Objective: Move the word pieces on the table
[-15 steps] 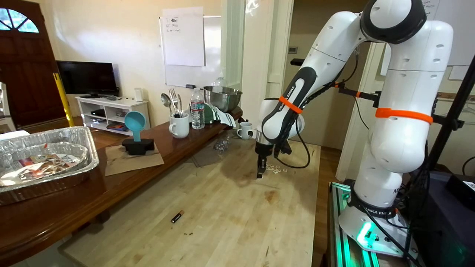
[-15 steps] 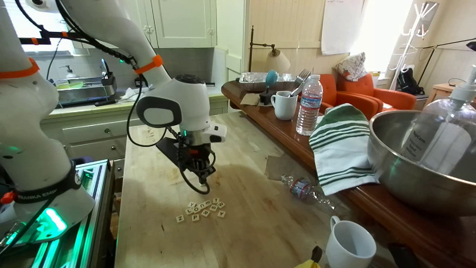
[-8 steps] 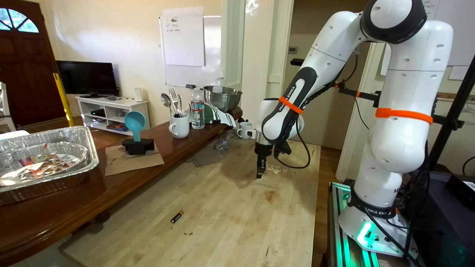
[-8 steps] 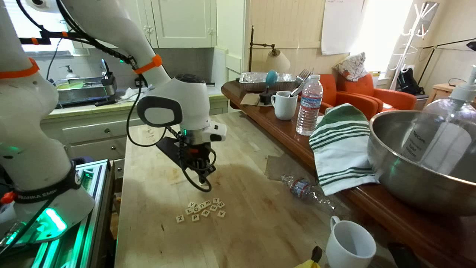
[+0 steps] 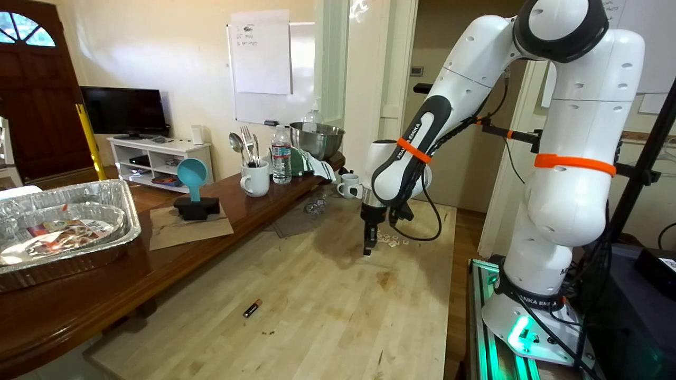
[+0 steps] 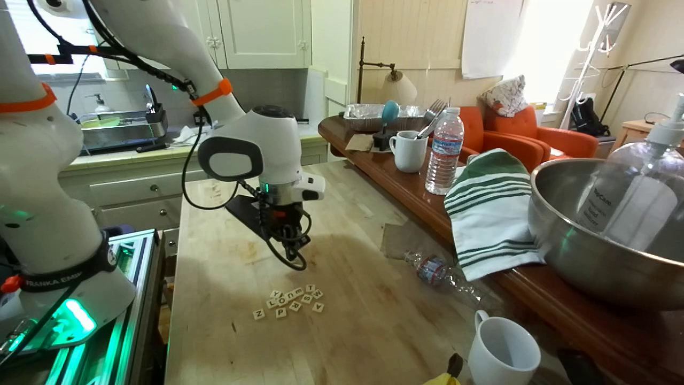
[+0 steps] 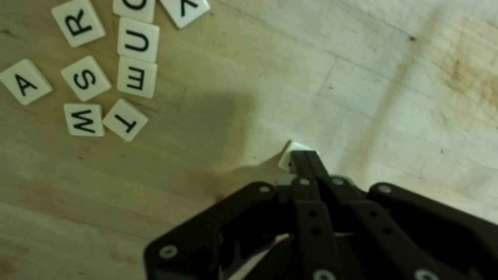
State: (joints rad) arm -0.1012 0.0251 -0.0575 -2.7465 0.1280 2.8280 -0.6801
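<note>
Bent arm (image 5: 475, 63), downward fingers (image 7: 308, 196) together.

Hiding most of one tile (image 7: 288, 154) behind the gripper (image 7: 305, 153). Cropping two tiles (image 7: 183, 17) at the wrist view's top. In an exterior view, showing the cluster (image 5: 392, 241) unreadably small. In an exterior view, cutting off something yellow (image 6: 442, 380).

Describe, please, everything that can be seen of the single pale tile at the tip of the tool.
The pale tile is small, smooth and plastic-looking, with straight edges. It lies on the wooden table, apart from the lettered tiles. In the wrist view the closed tool hides much of it; a dark mark shows, but no readable letter. Whether they touch is unclear.
</note>
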